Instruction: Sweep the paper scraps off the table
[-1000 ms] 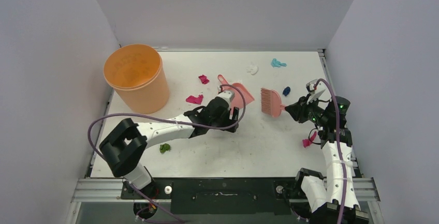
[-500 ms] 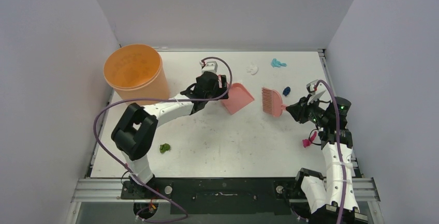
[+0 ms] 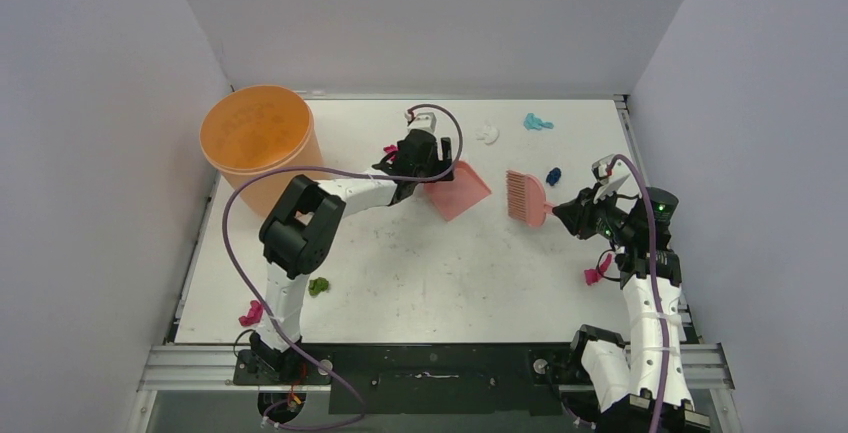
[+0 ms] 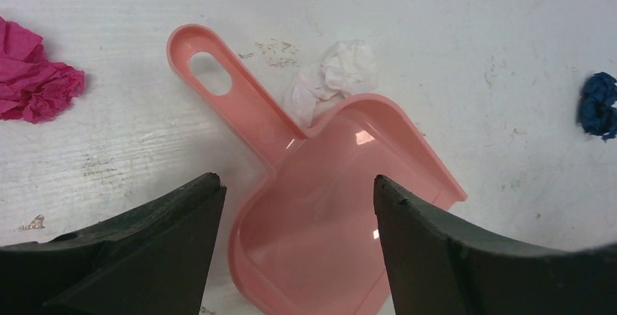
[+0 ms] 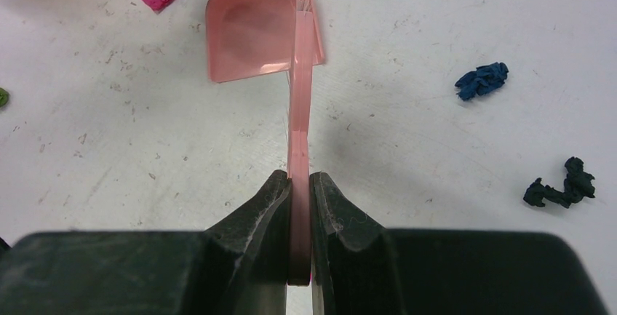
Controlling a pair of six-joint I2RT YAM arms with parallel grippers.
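Your right gripper [image 5: 300, 184] is clamped tight on the thin handle of the pink plastic hand brush [image 3: 525, 196]. It holds the brush head leading left, toward the pink plastic dustpan [image 3: 462, 191], which lies flat toward the far middle of the large white table [image 3: 450, 283]. The pan's wide mouth seems turned toward the brush, so whatever you push leftward has somewhere to land. You cannot tell from these views whether the bristles touch the tabletop.

Your left gripper [image 4: 296, 184] hangs over the pan with its jaws spread wide, one on either side of where the handle joins the pan, gripping nothing. I judge it is lined up to take the pan and steady it against the brush's push.

The pan is empty, and the paper scraps [image 3: 597, 273] are spread across the table. A white paper wad [image 4: 338, 75] touches the pan's back wall beside the handle, on the wrong side for sweeping in. A magenta wad [image 4: 33, 75] lies left of the handle. A dark blue wad [image 3: 553, 176] sits just right of the brush, with a black wad [image 5: 564, 182] near it. A teal wad [image 3: 537, 122] lies by the far edge, and a green wad [image 3: 318, 286] lies near left. The round orange bucket [image 3: 262, 143] stands at the far left, probably for emptying the pan.
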